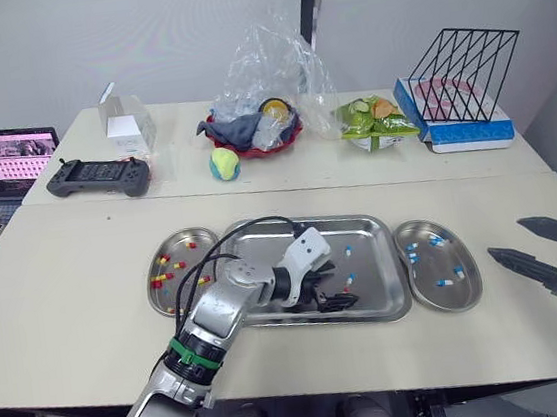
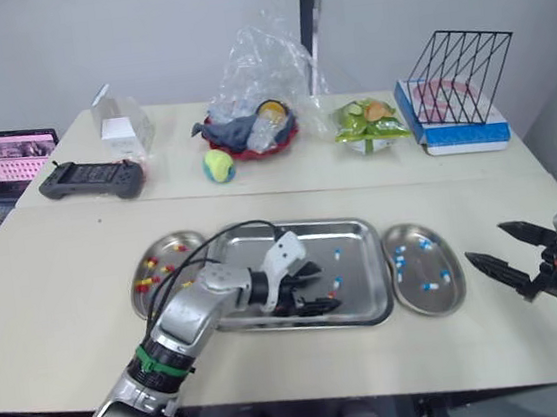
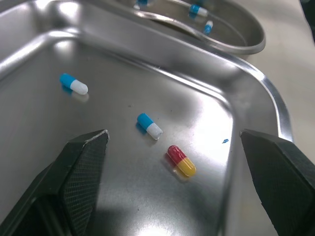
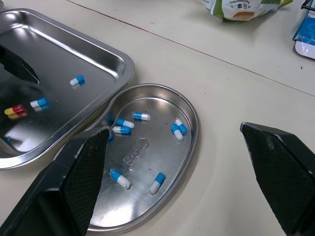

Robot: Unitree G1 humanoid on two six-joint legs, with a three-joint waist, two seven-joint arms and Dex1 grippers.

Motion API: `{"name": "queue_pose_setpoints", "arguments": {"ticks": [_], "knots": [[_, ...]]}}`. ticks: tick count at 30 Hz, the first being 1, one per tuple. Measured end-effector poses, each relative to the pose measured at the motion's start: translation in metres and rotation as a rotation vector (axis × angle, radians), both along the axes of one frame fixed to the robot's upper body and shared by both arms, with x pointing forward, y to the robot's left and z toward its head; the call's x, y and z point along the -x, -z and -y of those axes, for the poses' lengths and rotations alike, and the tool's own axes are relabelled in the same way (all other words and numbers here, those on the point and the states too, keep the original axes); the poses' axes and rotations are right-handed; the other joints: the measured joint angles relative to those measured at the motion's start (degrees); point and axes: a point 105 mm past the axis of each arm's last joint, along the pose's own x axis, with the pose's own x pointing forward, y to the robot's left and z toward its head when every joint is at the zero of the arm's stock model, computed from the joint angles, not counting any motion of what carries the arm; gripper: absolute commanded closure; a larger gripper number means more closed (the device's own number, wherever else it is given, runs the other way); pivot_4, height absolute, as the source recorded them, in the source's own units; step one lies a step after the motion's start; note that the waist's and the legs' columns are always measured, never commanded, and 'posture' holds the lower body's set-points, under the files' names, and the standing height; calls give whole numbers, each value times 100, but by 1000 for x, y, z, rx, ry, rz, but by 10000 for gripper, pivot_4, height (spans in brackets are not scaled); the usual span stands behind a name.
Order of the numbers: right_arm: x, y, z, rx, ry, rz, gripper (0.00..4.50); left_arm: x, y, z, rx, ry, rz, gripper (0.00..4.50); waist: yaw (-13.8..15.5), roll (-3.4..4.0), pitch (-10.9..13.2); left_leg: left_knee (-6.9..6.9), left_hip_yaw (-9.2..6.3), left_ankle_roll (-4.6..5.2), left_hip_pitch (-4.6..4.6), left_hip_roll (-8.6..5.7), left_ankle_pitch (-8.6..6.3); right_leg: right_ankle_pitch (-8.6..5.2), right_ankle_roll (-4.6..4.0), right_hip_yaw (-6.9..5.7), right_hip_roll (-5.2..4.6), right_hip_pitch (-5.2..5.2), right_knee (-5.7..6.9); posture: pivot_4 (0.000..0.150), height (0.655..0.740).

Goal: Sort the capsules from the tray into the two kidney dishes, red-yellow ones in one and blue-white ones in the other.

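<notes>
our left gripper (image 3: 172,136) sits low in the shiny rectangular steel tray (image 3: 256,83), jaws wide so the red-yellow capsule (image 3: 181,161) lies between them; our right gripper (image 1: 506,239) gapes idle.

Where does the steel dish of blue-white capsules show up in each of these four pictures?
Left eye view: kidney dish right of centre, beside the tray.
Right eye view: kidney dish right of centre.
Left wrist view: kidney dish just beyond the tray's rounded corner.
Right wrist view: kidney dish mid-picture, beside that corner.
Shared landmark: the tray's rounded corner.
</notes>
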Motion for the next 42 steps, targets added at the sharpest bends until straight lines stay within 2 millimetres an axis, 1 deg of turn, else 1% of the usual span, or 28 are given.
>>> {"name": "queue_pose_setpoints", "arguments": {"ticks": [2,3,6,9,14,20,30,32,33,34,35,36,37,38,42], "knots": [[0,1,0,-1,-1,-2,0,-1,2,1,-14,-13,-2,5708,-1,0,0,0,-1,0,0,-1,0,0,0,0,0,2,0,1500,7334],[-1,0,0,-1,-2,-1,0,-3,2,2,-26,-20,6,7836,2,0,0,0,-2,0,2,-3,0,0,0,0,-2,4,0,1500,7334],[-1,1,0,-2,-1,-2,0,-7,3,-1,-59,-39,34,18864,2,1,0,0,-4,0,2,-5,0,-1,1,0,-3,4,0,1500,7334],[-1,3,1,-5,4,-10,0,-9,4,-4,-101,-37,68,28375,2,2,-1,0,-4,0,2,-6,0,-1,1,0,-3,5,-1,1500,7334],[-2,5,0,-2,0,-19,0,-9,4,-4,-106,-26,86,44694,0,3,-2,0,-5,0,4,-6,0,-1,1,0,-3,7,-1,1500,7334],[-5,7,0,-2,0,-22,0,-16,4,-17,-136,-52,114,44694,-3,6,-3,-1,-5,0,7,-6,0,-1,1,0,-3,10,-2,1500,7334],[-9,7,-3,-5,-10,-23,0,-26,-4,-26,-124,-90,122,44694,4,6,-3,-1,-5,0,3,-8,0,-2,3,-1,-5,7,-2,1500,7334],[-9,7,-3,-4,-10,-23,0,-25,-5,-25,-117,-71,126,39602,1,6,-3,-1,-5,0,3,-8,0,-2,3,0,-5,7,-2,1500,7334],[-9,7,-3,-1,-11,-23,0,-21,-8,-24,-95,-30,121,38150,-3,6,-3,-1,-5,0,3,-8,0,-2,3,0,-5,6,-2,1500,7334],[-9,7,-3,2,-10,-24,0,-18,-12,-23,-74,9,122,33751,-4,6,-3,-1,-5,0,3,-8,0,-2,3,-1,-5,6,-2,1500,7334],[-10,7,-3,3,-10,-24,0,-16,-14,-22,-65,27,126,31364,-4,7,-3,-1,-5,0,3,-8,0,-2,3,0,-5,6,-2,1500,7334],[-10,7,-3,8,-9,-24,0,-14,-17,-22,-57,53,137,26960,-3,6,-3,-1,-5,0,3,-8,0,-2,3,0,-5,6,-2,1500,7334],[-10,7,-3,8,-9,-24,0,-14,-18,-22,-56,59,145,24931,-2,6,-3,-1,-5,0,3,-8,0,-2,3,0,-5,6,-2,1500,7334],[-10,7,-3,8,-9,-24,0,-15,-20,-22,-53,68,163,20982,0,6,-3,-1,-5,0,3,-8,0,-2,3,-1,-5,6,-2,1500,7334],[-11,7,-3,9,-8,-22,0,-14,-22,-21,-43,95,190,20982,1,6,-3,-1,-5,0,2,-8,0,-2,3,-1,-5,6,-3,1500,7334]]}}
